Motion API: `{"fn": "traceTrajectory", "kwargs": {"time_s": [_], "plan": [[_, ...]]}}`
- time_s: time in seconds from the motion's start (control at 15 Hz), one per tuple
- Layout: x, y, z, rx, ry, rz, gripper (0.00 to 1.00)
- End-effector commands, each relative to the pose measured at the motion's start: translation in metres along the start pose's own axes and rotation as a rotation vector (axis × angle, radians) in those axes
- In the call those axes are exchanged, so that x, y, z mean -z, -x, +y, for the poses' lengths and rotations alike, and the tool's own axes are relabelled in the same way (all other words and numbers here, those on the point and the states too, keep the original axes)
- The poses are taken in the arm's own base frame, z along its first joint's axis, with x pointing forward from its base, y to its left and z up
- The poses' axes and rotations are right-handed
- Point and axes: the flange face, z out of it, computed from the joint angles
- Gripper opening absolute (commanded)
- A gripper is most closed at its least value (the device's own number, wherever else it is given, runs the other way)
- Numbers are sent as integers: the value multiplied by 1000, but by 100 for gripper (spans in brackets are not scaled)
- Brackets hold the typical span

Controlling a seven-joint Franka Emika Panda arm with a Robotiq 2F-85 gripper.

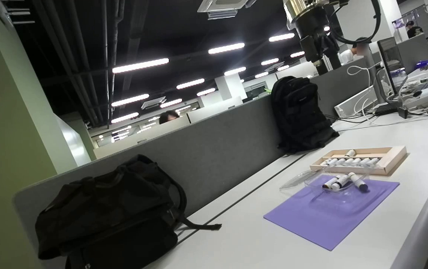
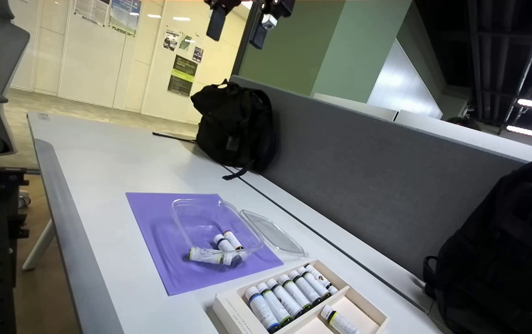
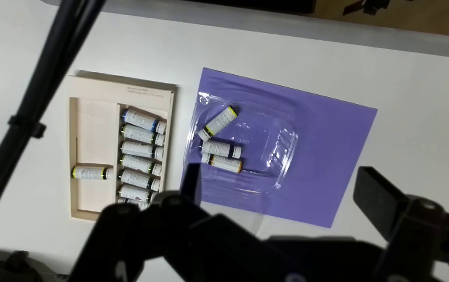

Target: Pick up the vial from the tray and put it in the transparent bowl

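The light beige tray (image 3: 120, 86) lies on the table and shows in both exterior views (image 1: 397, 158) (image 2: 236, 315). One white vial with a yellow band (image 3: 90, 172) lies alone in one compartment and also shows in an exterior view (image 2: 339, 320). Several vials (image 3: 138, 149) lie in a row in the other compartment. The transparent bowl (image 3: 287, 156) sits on the purple mat (image 3: 326, 129) with three vials inside; it also shows in an exterior view (image 2: 175, 218). My gripper (image 3: 279, 172) is open and empty, high above the table, as an exterior view shows (image 2: 236, 39).
A clear lid (image 2: 275, 232) lies beside the bowl, toward the grey partition (image 1: 229, 149). A black backpack (image 1: 300, 112) leans on the partition near the tray. A second black bag (image 1: 109, 209) lies farther along. A monitor and cables (image 1: 389, 71) stand beyond the tray.
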Motion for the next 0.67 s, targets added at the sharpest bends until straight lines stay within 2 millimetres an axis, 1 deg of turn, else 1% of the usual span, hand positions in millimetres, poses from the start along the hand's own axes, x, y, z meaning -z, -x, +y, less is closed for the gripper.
{"fn": "traceTrajectory", "kwargs": {"time_s": [0.0, 0.33, 0.47, 0.6], "plan": [[1, 0, 0, 0, 0, 0, 100], [1, 0, 0, 0, 0, -1, 100], [0, -11, 9, 68, 29, 43, 100], [1, -23, 25, 205, 85, 85, 100]]}}
